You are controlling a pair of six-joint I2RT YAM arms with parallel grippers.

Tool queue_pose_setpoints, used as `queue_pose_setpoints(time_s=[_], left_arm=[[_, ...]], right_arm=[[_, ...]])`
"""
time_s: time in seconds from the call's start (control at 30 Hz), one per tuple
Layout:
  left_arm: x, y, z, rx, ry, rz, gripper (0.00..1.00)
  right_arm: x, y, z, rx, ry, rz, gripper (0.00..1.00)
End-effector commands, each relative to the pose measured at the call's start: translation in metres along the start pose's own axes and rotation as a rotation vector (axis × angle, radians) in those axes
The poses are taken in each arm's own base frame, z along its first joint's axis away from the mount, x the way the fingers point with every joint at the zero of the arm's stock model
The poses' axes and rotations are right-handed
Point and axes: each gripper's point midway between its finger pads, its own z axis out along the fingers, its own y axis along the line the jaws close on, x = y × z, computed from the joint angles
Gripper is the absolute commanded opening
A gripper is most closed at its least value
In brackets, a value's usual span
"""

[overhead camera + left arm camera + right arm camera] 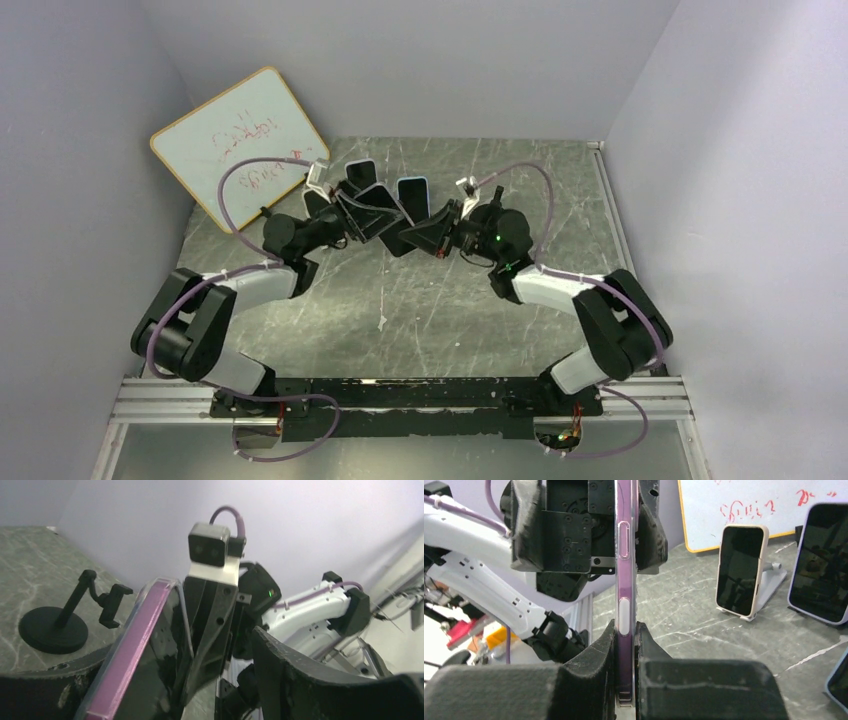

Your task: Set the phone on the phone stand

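The phone [626, 580], dark with a purple edge, hangs edge-on above the table between both arms. My right gripper [626, 630] is shut on its lower end, both pads pressed flat on its faces. My left gripper [180, 645] stands open around the other end; the phone [130, 650] leans near its left finger, and the right finger [300, 680] stands well apart. The phone stand [52, 627], black with a round base and a small clamp arm, rests on the table beyond the left gripper. From above, the two grippers [365, 220] [415, 232] meet at the table's rear middle.
A beige-cased phone [741, 570] leans on a white stand, a lavender-cased phone [819, 562] stands beside it, and another phone's corner [839, 680] shows lower right. A whiteboard [240, 140] leans against the back left wall. Walls close in on three sides.
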Motion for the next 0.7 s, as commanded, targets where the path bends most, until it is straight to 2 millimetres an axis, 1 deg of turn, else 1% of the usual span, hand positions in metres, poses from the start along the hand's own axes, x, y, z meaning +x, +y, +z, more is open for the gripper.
queue_pose_setpoints(time_s=[0.0,0.1,0.2,0.27,0.3,0.33,0.4,0.47,0.57,0.67], left_arm=[[-0.005,-0.072,-0.019,0.339,0.131,0.210,0.72],[-0.005,-0.061,-0.029,0.276,0.203,0.220,0.69],[0.000,-0.042,-0.035,0.162,0.280,0.247,0.68],[0.000,-0.026,-0.038,0.037,0.323,0.314,0.69],[-0.003,-0.015,-0.041,-0.025,0.351,0.407,0.70],[-0.006,-0.011,-0.045,-0.079,0.374,0.454,0.72],[-0.009,-0.009,-0.051,-0.129,0.410,0.506,0.74],[-0.006,-0.005,-0.055,-0.147,0.457,0.518,0.75],[0.001,-0.001,-0.056,-0.125,0.507,0.498,0.75],[0.010,0.000,-0.056,-0.081,0.542,0.468,0.76]], right_arm=[[0.001,-0.007,-0.007,0.012,0.183,-0.118,0.00],[-0.004,-0.011,-0.020,0.033,0.229,-0.126,0.00],[-0.005,-0.012,-0.034,0.054,0.268,-0.110,0.00],[-0.004,-0.014,-0.042,0.076,0.294,-0.106,0.00],[-0.005,-0.015,-0.047,0.093,0.305,-0.105,0.00],[-0.005,-0.016,-0.050,0.107,0.310,-0.108,0.00],[-0.004,-0.014,-0.054,0.110,0.321,-0.109,0.00],[-0.001,-0.011,-0.054,0.086,0.341,-0.098,0.00],[0.002,-0.006,-0.052,0.035,0.366,-0.072,0.00],[0.000,0.001,-0.049,-0.009,0.373,-0.074,0.00]])
